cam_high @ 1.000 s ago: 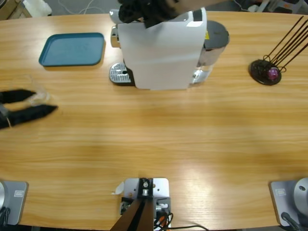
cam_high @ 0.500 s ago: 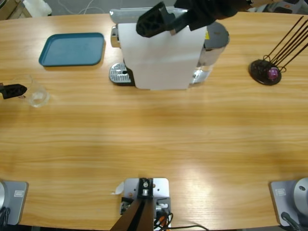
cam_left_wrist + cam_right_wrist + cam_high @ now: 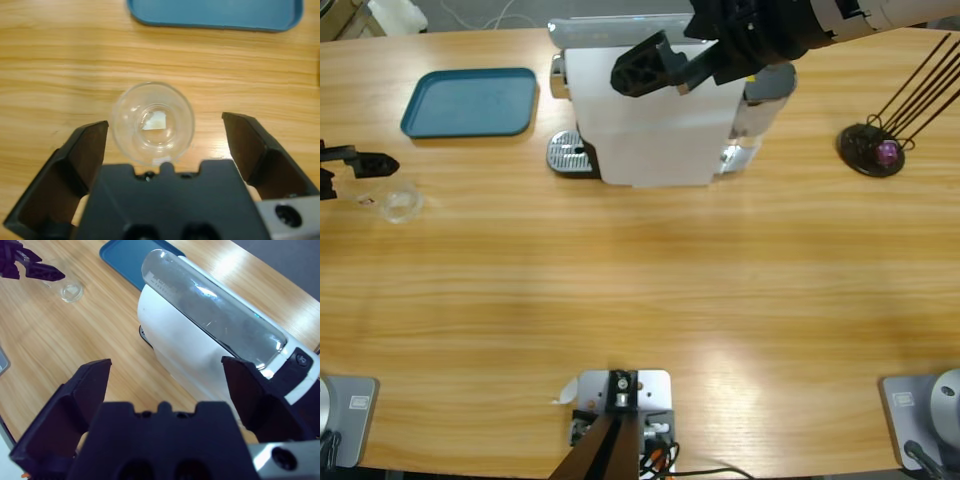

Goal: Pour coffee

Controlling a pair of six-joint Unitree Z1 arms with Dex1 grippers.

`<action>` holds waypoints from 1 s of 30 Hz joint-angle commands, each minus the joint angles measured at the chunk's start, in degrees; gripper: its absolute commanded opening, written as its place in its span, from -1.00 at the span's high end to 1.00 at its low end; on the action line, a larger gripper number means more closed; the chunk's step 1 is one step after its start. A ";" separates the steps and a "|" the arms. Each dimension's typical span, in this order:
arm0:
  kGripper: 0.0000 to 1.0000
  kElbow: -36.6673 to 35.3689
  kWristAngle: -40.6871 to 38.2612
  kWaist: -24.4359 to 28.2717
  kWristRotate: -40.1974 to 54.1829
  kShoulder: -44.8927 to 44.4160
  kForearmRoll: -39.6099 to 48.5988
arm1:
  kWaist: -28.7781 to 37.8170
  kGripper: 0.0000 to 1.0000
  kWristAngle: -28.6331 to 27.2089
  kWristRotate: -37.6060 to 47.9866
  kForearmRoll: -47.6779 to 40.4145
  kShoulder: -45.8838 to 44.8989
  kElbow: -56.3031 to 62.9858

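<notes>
High view, surface: long wooden surface (image 3: pixel 650 290) carries a teal tray (image 3: pixel 470 101) at upper left, a white coffee machine (image 3: pixel 655 115) at upper middle and a black stand with thin rods (image 3: pixel 876 148) at right.
High view, tumbler: small clear glass tumbler (image 3: pixel 400 203) stands upright near the left edge, below the tray and well apart from the machine.
High view, left end effector: left end effector (image 3: pixel 348 162) enters at the left edge, just beside the tumbler, not touching it.
High view, right end effector: right end effector (image 3: pixel 655 70) hangs over the top of the coffee machine, its arm coming in from the upper right.
Left wrist view, state: left end effector (image 3: pixel 164 142) is spread wide; the tumbler (image 3: pixel 152 123) sits between the jaws, clear of both.
Left wrist view, coffee: no coffee is discernible at the tumbler's bottom; the tray (image 3: pixel 215 14) lies beyond.
Right wrist view, state: right end effector (image 3: pixel 167 385) is spread wide, holding nothing, above the coffee machine (image 3: pixel 200 350).
Right wrist view, background: tumbler (image 3: pixel 69 288) and left end effector (image 3: pixel 35 269) appear at upper left, close together.
</notes>
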 commanded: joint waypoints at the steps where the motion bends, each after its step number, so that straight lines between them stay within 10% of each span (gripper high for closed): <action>1: -1.00 2.15 -0.63 -0.84 1.22 3.50 -1.10 | 0.26 -1.00 1.36 1.31 -1.14 2.82 2.92; 30: -0.99 3.13 -0.15 1.60 3.94 3.48 -3.70 | 0.26 -1.00 1.80 2.05 -3.60 3.56 6.61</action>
